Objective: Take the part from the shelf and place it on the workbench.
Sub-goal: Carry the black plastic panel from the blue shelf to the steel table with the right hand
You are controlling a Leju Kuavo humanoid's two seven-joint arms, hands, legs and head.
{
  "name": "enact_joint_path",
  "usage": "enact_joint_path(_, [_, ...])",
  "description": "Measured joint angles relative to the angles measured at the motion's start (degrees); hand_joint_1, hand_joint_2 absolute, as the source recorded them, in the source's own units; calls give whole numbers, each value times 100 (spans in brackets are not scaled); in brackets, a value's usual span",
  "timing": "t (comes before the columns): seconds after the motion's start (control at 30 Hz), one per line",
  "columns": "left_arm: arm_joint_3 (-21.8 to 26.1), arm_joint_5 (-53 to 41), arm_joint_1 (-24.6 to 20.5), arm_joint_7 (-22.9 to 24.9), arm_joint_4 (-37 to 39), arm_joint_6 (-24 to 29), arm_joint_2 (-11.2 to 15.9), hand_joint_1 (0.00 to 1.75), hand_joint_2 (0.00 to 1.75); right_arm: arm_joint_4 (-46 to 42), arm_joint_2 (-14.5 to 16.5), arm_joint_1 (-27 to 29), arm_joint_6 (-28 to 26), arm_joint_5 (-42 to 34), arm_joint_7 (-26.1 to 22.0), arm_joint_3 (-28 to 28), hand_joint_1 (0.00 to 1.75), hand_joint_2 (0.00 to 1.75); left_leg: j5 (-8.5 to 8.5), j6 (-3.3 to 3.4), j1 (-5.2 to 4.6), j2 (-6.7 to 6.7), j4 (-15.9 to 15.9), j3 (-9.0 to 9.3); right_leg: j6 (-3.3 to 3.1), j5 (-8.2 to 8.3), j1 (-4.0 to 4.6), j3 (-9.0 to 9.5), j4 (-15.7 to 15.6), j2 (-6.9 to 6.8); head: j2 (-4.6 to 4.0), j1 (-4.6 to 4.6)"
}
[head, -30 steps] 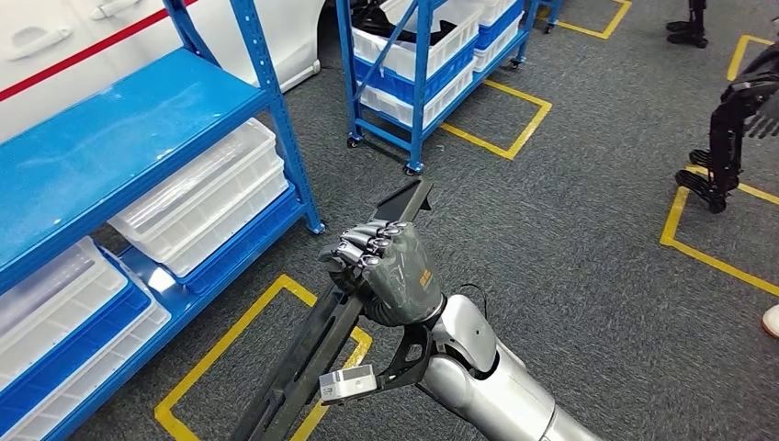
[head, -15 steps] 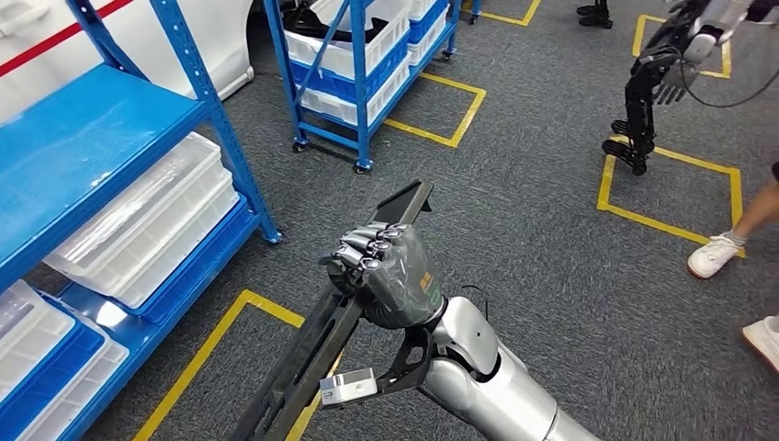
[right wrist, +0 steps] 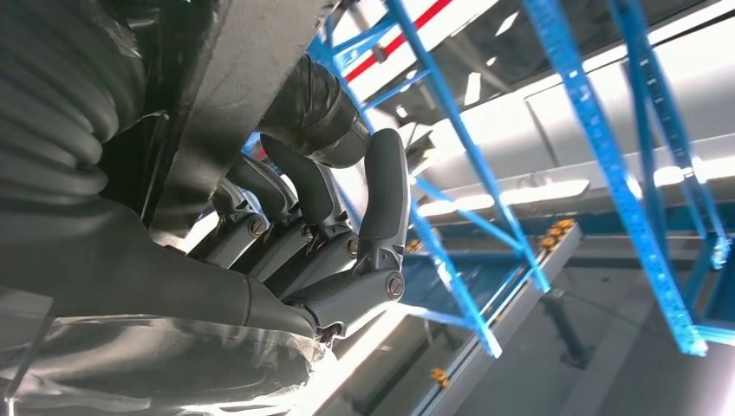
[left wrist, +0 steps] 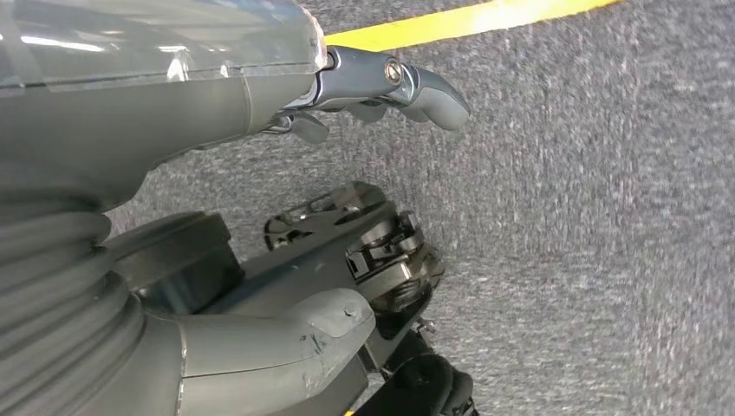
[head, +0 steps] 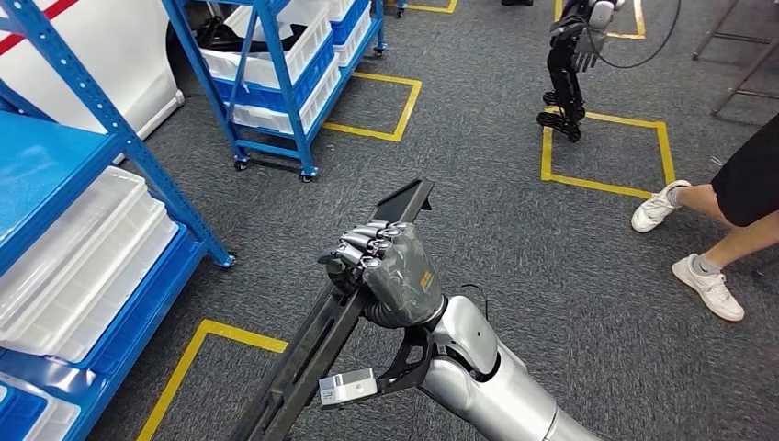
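The part [head: 310, 354] is a long black flat bar with a bent plate at its far end. In the head view it runs from the bottom edge up to the picture's middle, held slantwise above the grey carpet. My right hand [head: 390, 274] grips it about two thirds of the way up, fingers wrapped over the bar. The right wrist view looks up at that right hand [right wrist: 322, 230], its fingers curled around the dark part [right wrist: 232, 82]. My left hand [left wrist: 217, 113] hangs over the carpet, holding nothing, its fingers [left wrist: 420, 85] apart.
A blue shelf [head: 87, 110] with clear bins [head: 78, 253] stands at the left. Behind it is a wheeled blue rack [head: 276, 69] with white crates. Yellow tape squares [head: 602, 147] mark the carpet. A person's legs in white shoes [head: 707, 280] are at the right, and another robot [head: 570, 64] stands at the back.
The camera has turned to the right: shelf and rack slid left in the picture and the person's legs came into view. My right hand keeps the same hold on the part.
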Motion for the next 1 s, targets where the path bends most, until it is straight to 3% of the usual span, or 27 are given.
enact_joint_path(0.07, [0,-1,-8,-1,0,0,3,0,175,-3,2,-2,4,0,0,0,175,175,405,70,-1,-205,-755,314,8,2,5,1,16,147,0,1])
enact_joint_path(0.13, [0,-8,-20,-2,0,-2,8,0,175,-6,5,-3,21,0,-2,0,175,175,557,118,-8,-408,-1253,527,53,19,-13,-25,22,274,0,2])
enact_joint_path(0.17, [0,-12,-26,-2,0,-3,10,0,175,-8,7,-2,28,0,-3,0,175,175,546,132,-16,-436,-1318,556,91,37,-27,-43,13,333,0,1])
enact_joint_path(0.23, [0,-17,-44,-2,0,-8,2,0,175,-22,9,3,33,0,-4,0,175,175,595,165,-14,-322,-1404,594,166,65,-43,-63,-12,389,0,1])
enact_joint_path(0.3, [1,-26,-62,-3,0,-9,-11,0,175,-42,8,-7,31,0,-5,0,175,175,665,223,7,-183,-1523,640,221,-84,-19,-148,165,137,0,8])
enact_joint_path(0.37, [2,-42,-58,-1,0,-9,-16,0,175,-51,5,-15,30,0,-5,0,175,175,688,261,5,-33,-1570,657,265,-442,-22,-416,753,-185,0,15])
enact_joint_path(0.43, [2,-69,-46,3,0,-8,-15,0,175,-52,-4,-4,30,0,-4,0,175,175,677,262,3,128,-1559,648,314,-669,-66,-688,1338,-280,0,16])
enact_joint_path(0.47, [1,-84,-45,2,0,-5,-16,0,175,-52,-10,1,29,0,-4,0,175,175,667,252,7,204,-1550,646,339,-638,-90,-708,1396,-303,0,16])
enact_joint_path(0.5, [-1,-97,-49,2,0,-3,-19,0,175,-52,-14,3,28,0,-4,0,175,175,652,236,13,277,-1536,646,362,-511,-113,-614,1236,-336,0,16])
enact_joint_path(0.57, [-7,-125,-63,-1,0,2,-26,0,175,-53,-17,-2,27,0,-4,0,175,175,601,180,16,402,-1483,649,385,-206,-121,-223,539,-525,0,17])
enact_joint_path(0.6, [-10,-135,-72,-2,0,3,-28,0,175,-54,-17,-4,26,0,-4,0,175,175,569,141,7,454,-1443,648,363,-116,-112,-66,240,-616,0,15])
enact_joint_path(0.67, [-15,-142,-87,-8,0,-3,-27,0,175,-56,-17,-8,26,0,-4,0,175,175,523,64,-20,539,-1395,650,286,-115,-73,26,29,-683,0,11])
enact_joint_path(0.73, [-15,-136,-101,-19,0,-20,-32,0,175,-67,-17,-10,26,0,-4,0,175,175,490,-1,-6,610,-1386,671,202,-102,-72,13,30,-546,0,8])
enact_joint_path(0.8, [-15,-126,-114,-30,0,-35,-39,0,175,-89,-16,-25,27,1,-4,0,175,175,322,-55,28,455,-1201,617,127,-85,-82,20,14,-429,0,8])
enact_joint_path(0.87, [-15,-106,-111,-36,0,-52,-42,0,175,-101,-10,-43,31,2,-5,0,175,175,-25,-75,47,180,-598,357,74,-75,-78,24,8,-319,0,8])
enact_joint_path(0.93, [-15,-80,-88,-31,0,-81,-42,0,175,-101,-7,-45,34,2,-5,0,175,175,-276,-66,48,63,105,14,50,-72,-51,21,14,-177,0,7])
enact_joint_path(0.97, [-15,-62,-80,-27,0,-93,-41,0,175,-101,-7,-43,34,2,-4,0,175,175,-254,-48,47,40,239,-67,46,-71,-37,20,19,-95,0,7])
enact_joint_path(1.0, [-14,-37,-77,-25,0,-101,-40,0,175,-101,-7,-42,34,2,-4,0,175,175,-125,-20,42,17,155,-49,44,-71,-26,22,25,-12,0,7])
